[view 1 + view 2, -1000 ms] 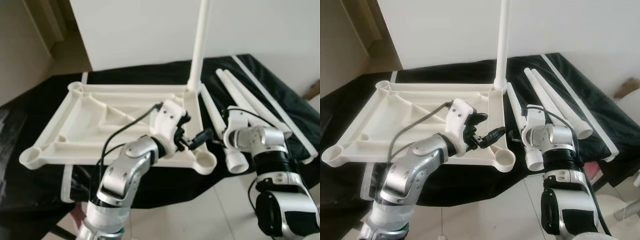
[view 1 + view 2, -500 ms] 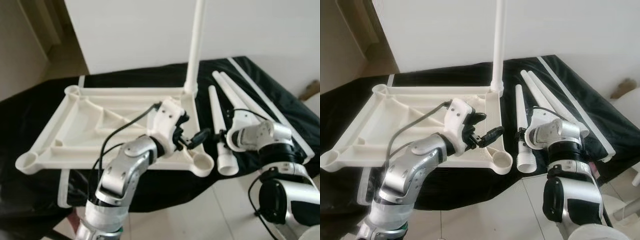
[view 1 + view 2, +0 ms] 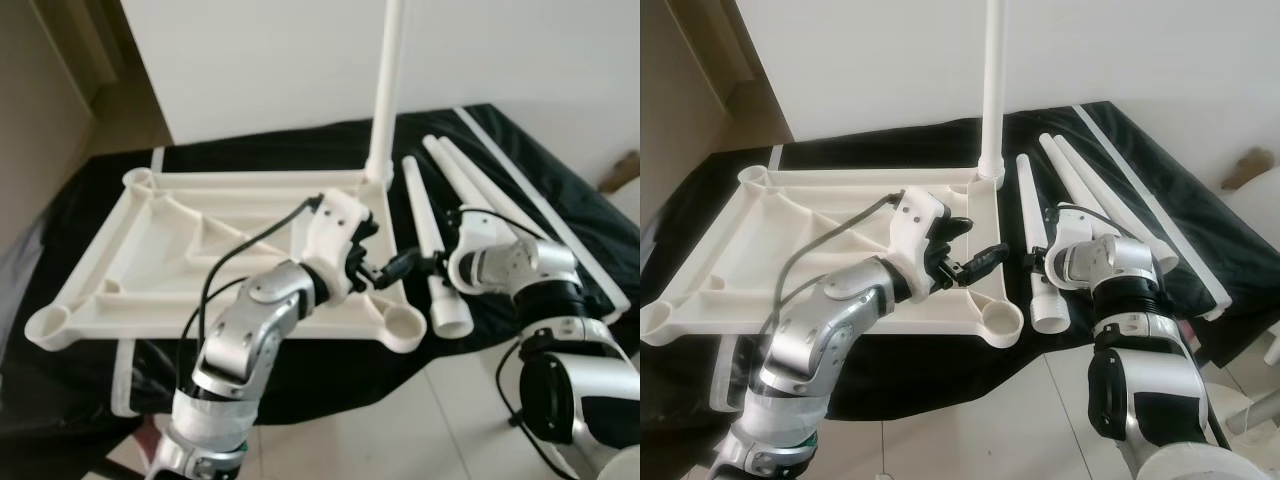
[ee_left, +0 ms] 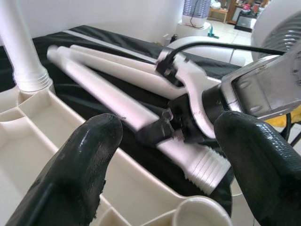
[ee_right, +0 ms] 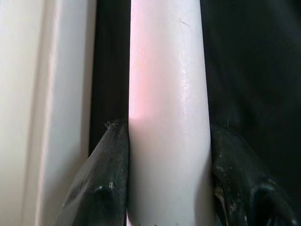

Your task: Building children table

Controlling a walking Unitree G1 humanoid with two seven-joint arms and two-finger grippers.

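The white tabletop (image 3: pixel 200 250) lies upside down on a black cloth, with one white leg (image 3: pixel 385 90) standing upright in its far right corner. Its near right corner socket (image 3: pixel 405 325) holds nothing. My right gripper (image 3: pixel 1035 262) is shut on a loose leg (image 3: pixel 425 235) just right of the tabletop, near that leg's threaded end (image 3: pixel 450 318). In the right wrist view the leg (image 5: pixel 169 70) sits tight between both fingers. My left gripper (image 3: pixel 385 250) hovers open over the tabletop's right rim, pointing at the held leg (image 4: pixel 117 103).
Two more loose legs (image 3: pixel 480 195) and a long white strip (image 3: pixel 540 205) lie on the black cloth (image 3: pixel 560 230) further right. A white wall (image 3: pixel 280 60) rises behind. Pale tiled floor (image 3: pixel 400 430) lies in front of the cloth's near edge.
The camera has shifted slightly. My right gripper has swung the held leg's threaded end a little closer to the tabletop's near right corner. The left gripper holds its place, still open.
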